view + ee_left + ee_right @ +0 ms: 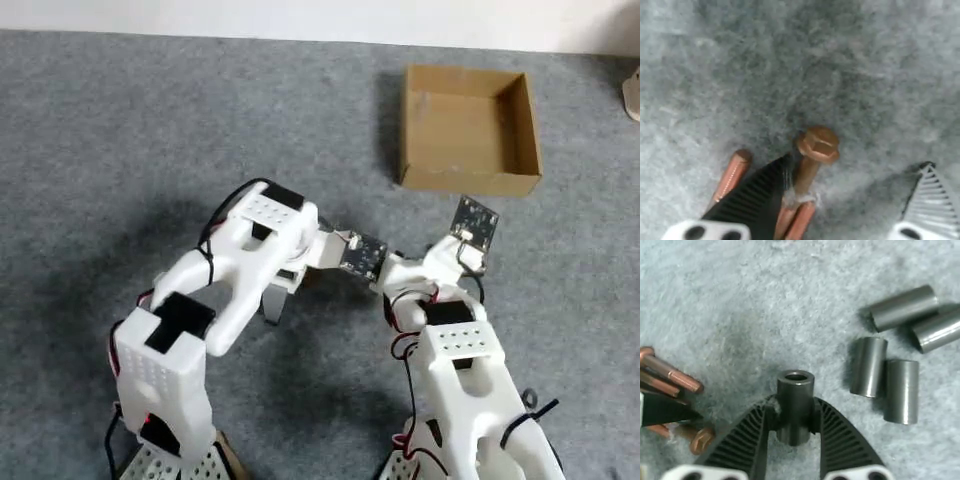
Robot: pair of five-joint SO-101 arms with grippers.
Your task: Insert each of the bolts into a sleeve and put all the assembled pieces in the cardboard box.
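Observation:
In the left wrist view a copper bolt (pixel 812 155) with a hex head lies on the grey carpet, touching the black finger (pixel 757 195) of my left gripper (pixel 855 167), which stands open and wide around it. More copper bolts (pixel 732 172) lie beside it. My right gripper (pixel 795 406) is shut on a dark steel sleeve (pixel 795 390), held upright with its bore facing the camera. Several loose sleeves (pixel 868 366) lie on the carpet close by, and a heap of bolts (pixel 672 374) lies on the other side. The cardboard box (pixel 468 180) stands open at the back right.
Both arms meet near the table's middle, the left arm's wrist (pixel 300 250) close to the right arm's wrist (pixel 425 270). A black fingertip of the left gripper (pixel 662 410) shows at the bolt heap in the right wrist view. Grey carpet (pixel 120 150) covers the table.

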